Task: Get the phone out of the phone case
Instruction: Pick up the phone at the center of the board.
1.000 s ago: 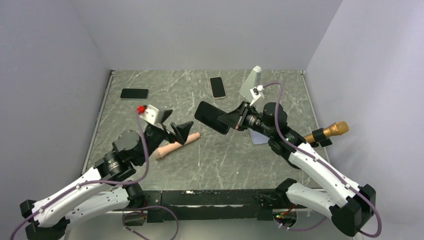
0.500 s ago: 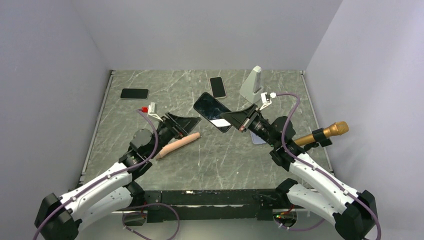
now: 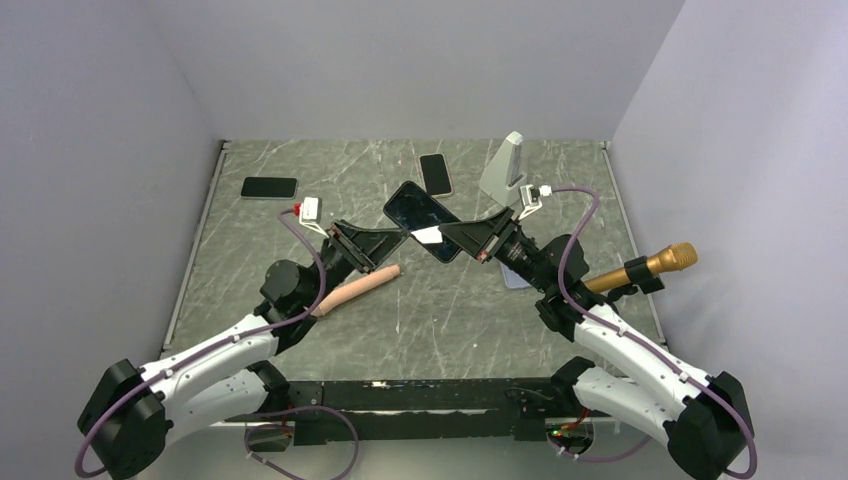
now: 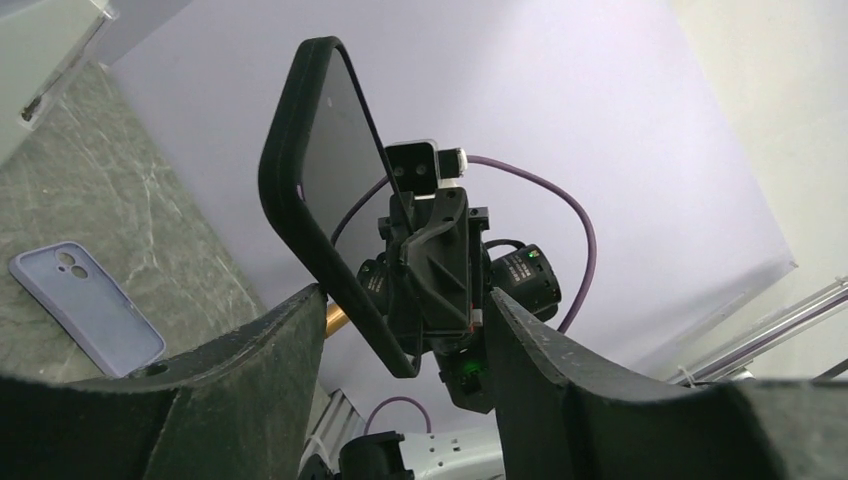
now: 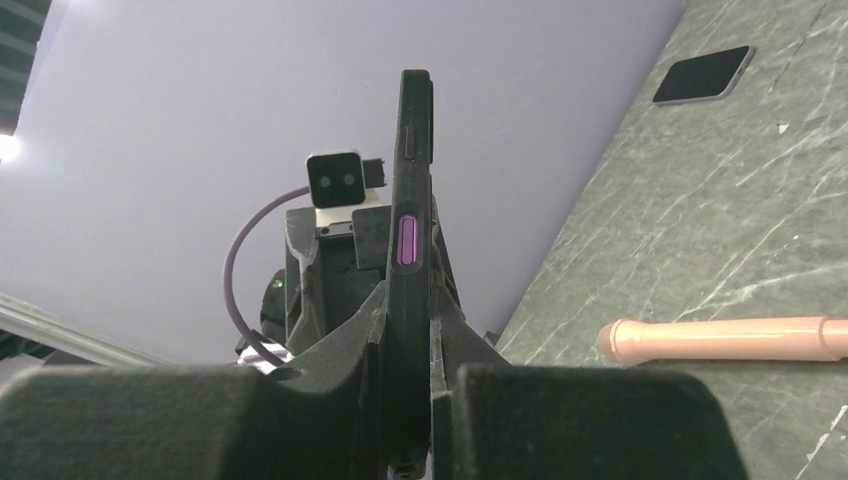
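Observation:
A phone in a black phone case hangs in the air over the middle of the table. My right gripper is shut on its lower right end. In the right wrist view the cased phone stands edge-on, clamped between the fingers of that gripper. My left gripper reaches in from the left. In the left wrist view the case rises above this gripper, its lower corner between the two open fingers and touching neither.
On the table lie a pink cylinder, two dark phones, a grey stand and a lavender empty case. A gold microphone lies at the right edge. Walls enclose three sides.
My left arm has swung forward and right until its fingers flank the phone's lower corner, and its jaws have narrowed. The right gripper has tilted the phone up and slightly left.

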{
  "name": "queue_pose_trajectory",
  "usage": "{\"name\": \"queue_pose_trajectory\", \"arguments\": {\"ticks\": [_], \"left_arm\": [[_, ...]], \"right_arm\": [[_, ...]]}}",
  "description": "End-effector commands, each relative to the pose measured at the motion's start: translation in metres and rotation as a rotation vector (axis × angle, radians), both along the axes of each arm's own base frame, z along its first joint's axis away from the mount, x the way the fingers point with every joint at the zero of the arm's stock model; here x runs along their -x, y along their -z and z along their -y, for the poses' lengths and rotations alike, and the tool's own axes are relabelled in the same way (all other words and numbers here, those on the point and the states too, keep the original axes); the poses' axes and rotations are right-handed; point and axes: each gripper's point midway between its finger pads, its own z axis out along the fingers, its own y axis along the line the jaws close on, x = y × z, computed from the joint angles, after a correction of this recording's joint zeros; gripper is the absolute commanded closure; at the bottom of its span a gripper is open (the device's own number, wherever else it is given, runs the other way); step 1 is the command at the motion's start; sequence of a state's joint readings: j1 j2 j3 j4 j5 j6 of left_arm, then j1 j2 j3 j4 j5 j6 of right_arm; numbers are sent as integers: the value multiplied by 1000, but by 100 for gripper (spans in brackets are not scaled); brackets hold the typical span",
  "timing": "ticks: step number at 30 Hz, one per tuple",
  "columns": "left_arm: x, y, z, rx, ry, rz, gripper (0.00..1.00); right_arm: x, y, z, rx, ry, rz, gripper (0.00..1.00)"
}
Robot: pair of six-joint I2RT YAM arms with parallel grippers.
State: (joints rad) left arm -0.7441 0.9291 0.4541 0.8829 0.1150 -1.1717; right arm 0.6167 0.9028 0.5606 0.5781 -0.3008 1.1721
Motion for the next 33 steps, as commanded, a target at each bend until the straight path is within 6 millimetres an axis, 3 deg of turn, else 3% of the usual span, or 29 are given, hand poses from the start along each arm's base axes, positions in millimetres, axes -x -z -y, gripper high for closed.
{"name": "queue_pose_trajectory", "arguments": {"ticks": [1, 10, 15, 16, 19, 22, 23, 27, 33], "left_arm": [[8, -32, 2, 67, 47, 74, 39], [5, -31, 15, 74, 98, 82, 58], [7, -33, 23, 93, 150, 122, 94], [6, -31, 25, 81, 163, 130, 99], [4, -21, 28, -24, 214, 157, 100], [6, -3, 32, -237, 307, 213, 100], [9, 6, 34, -324, 353, 234, 100], [27, 27, 33, -550, 508, 304, 100], [34, 38, 20, -689, 613, 320, 100]], "right_arm": [[16, -53, 4, -118, -39, 155, 100], [21, -52, 6, -94, -43, 169, 100], [26, -41, 6, -43, -57, 153, 100], [27, -37, 5, -12, -66, 150, 94], [28, -8, 4, 211, -74, 161, 54], [28, 22, 13, 458, -77, 177, 20], [28, 29, 15, 528, -95, 177, 15], [40, 44, 12, 687, -296, 178, 9], [40, 16, -3, 630, -440, 265, 17]]}}
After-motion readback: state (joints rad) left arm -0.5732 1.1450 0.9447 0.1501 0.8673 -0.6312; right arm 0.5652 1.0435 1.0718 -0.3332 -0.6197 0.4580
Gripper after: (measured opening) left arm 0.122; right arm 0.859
